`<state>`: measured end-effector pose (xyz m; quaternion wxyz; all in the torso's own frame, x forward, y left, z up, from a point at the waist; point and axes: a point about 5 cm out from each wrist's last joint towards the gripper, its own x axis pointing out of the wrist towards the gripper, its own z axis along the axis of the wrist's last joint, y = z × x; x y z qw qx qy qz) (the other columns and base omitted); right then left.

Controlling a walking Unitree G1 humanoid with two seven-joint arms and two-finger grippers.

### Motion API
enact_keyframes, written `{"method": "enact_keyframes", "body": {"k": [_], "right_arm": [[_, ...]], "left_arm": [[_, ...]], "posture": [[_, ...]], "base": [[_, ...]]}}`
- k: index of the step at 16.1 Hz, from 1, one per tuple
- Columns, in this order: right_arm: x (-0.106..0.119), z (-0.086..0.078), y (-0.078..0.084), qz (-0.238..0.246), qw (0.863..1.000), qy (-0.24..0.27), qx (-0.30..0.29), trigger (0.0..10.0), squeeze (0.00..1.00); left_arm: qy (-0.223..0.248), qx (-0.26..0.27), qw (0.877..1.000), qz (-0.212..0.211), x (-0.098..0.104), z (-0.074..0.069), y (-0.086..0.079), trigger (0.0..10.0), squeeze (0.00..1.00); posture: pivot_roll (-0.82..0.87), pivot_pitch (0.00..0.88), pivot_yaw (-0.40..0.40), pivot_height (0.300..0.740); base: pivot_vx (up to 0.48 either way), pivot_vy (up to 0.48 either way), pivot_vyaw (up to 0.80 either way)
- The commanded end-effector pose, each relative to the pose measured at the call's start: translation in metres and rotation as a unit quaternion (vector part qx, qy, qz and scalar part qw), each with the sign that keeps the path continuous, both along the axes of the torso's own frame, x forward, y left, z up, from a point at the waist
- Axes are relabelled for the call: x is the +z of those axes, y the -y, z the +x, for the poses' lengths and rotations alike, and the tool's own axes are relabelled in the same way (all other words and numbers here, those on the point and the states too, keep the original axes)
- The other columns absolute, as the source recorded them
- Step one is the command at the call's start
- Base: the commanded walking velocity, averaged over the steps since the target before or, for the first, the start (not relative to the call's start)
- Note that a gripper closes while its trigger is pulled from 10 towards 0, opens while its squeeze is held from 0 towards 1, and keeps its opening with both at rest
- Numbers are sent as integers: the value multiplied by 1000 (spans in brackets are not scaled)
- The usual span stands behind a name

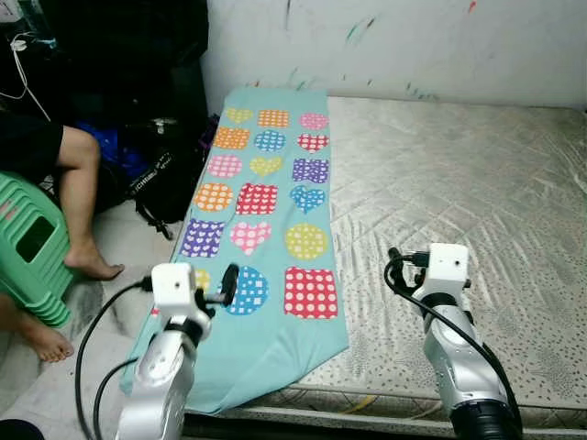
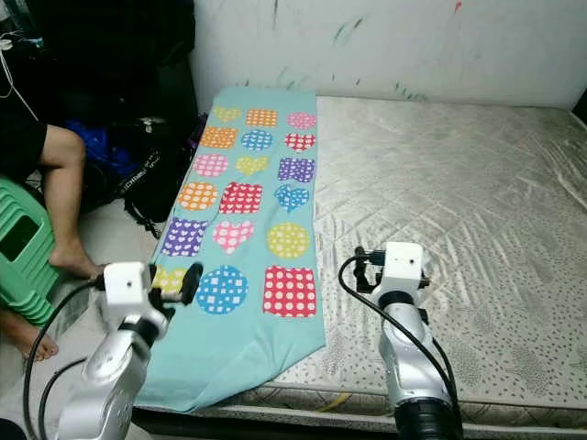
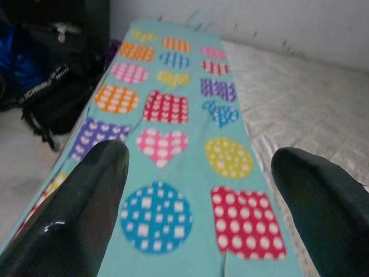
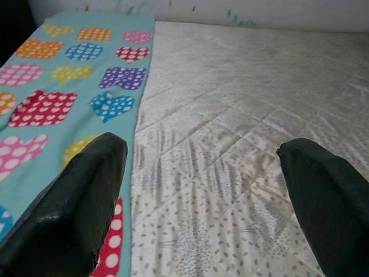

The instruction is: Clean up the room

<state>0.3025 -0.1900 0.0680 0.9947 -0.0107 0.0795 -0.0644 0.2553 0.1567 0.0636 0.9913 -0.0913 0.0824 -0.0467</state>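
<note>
Left claw [image 1: 229, 284]: lower left of the left eye view, fingers spread wide, nothing between them, hovering over the near end of the blanket beside a blue dotted circle.
Right claw [image 1: 396, 261]: lower right of centre, also spread wide and empty, poised over bare mattress just right of the blanket's edge.
Blanket [image 1: 266, 197]: teal, printed with dotted hearts, circles and squares; it lies flat in a long strip down the left side of the mattress, from the upper middle of the frame to the lower left, its near corner draped over the bed edge.
Mattress [image 1: 459, 183]: quilted, pale, bare across the right of the frame.
Surroundings: a black backpack [image 1: 160, 179] on the floor at left, a person's legs [image 1: 83, 192] and a green plastic stool [image 1: 32, 247] at far left.
Step in hand: likely taking hold of the blanket's near end to fold or lift it.
Doing it well: both claws should come down on the two near corners, pinch only cloth and not the mattress cover, then lift evenly so the strip does not twist.
Risk: the right claw sits off the fabric and needs to shift left first.
</note>
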Motion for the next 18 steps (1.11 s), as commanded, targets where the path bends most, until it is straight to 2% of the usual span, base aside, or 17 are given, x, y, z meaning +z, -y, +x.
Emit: {"method": "enact_keyframes", "body": {"k": [1, 4, 8, 16, 18], "right_arm": [[4, -1, 5, -1, 1000, 10, -6, 10000, 0], [2, -2, 3, 1, 1000, 6, -2, 10000, 0], [4, -1, 0, 3, 1000, 9, 0, 10000, 0], [3, -5, -5, 6, 1000, 14, 13, 10000, 0], [2, -6, -6, 6, 1000, 12, 16, 10000, 0]], "left_arm": [[-1, 1, 1000, 7, -1, -2, -4, 10000, 0], [-2, 5, 1000, 8, 0, -1, -8, 10000, 0], [-2, 2, 1000, 6, 0, -2, -3, 10000, 0], [-14, -16, 1000, 1, -2, -7, -1, 10000, 0], [-15, -17, 1000, 2, -2, -8, -1, 10000, 0]], "posture": [[-93, 0, -11, 740], [-91, 0, -10, 740], [-92, 0, -9, 740], [-88, 0, -6, 740], [-89, 0, -5, 728]], "base": [[0, 0, 0], [0, 0, -800], [0, 0, -716], [0, 0, 0], [0, 0, 0]]}}
